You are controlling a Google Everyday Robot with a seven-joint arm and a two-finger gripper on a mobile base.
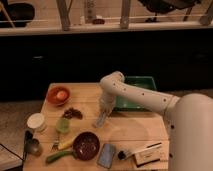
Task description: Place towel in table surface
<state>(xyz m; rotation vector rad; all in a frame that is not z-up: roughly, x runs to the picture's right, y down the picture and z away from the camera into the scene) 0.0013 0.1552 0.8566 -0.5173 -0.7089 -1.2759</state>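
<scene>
My gripper [103, 114] hangs at the end of the white arm over the middle of the wooden table [135, 127], just left of the green tray. It is starting to open on a small pale grey towel [100, 121], which hangs down from it. The towel's lower end is at the tabletop or touching it. The arm reaches in from the lower right and hides part of the tray.
A green tray [138, 84] stands at the back right. An orange bowl [58, 95], a white cup [36, 121], a green cup [62, 125], a dark red bowl [86, 145], a blue-grey pouch [106, 155] and a white box [150, 153] crowd the left and front.
</scene>
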